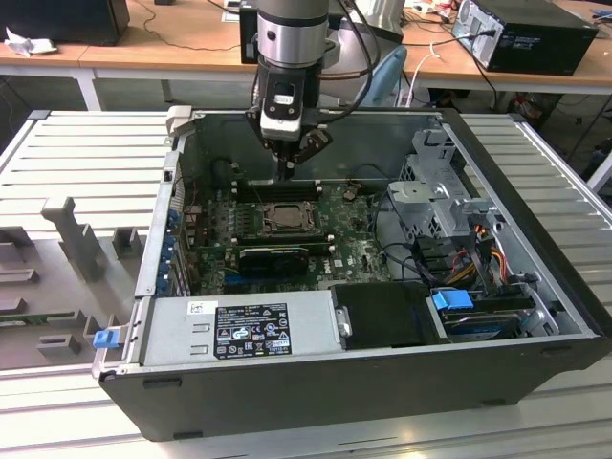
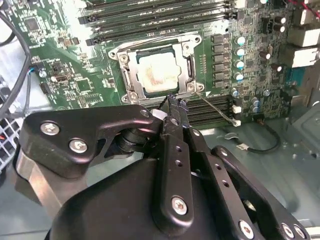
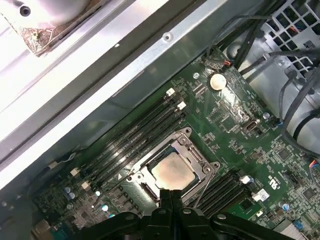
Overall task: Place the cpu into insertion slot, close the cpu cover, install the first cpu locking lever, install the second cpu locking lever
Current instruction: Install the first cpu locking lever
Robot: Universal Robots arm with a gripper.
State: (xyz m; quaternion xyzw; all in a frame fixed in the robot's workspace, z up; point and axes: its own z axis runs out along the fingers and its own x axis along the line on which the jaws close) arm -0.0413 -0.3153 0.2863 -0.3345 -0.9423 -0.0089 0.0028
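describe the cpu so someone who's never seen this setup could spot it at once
Look inside the open black computer case, at the green circuit board on its floor. Near the board's middle, between rows of long black memory slots, a silver metal frame rings the cpu. It is the only flat, pale beige square there, with a smudged face.

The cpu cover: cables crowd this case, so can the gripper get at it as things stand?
Probably yes. The gripper hangs at the cpu cover's edge, nothing between them; the cables lie off to the exterior view's right.
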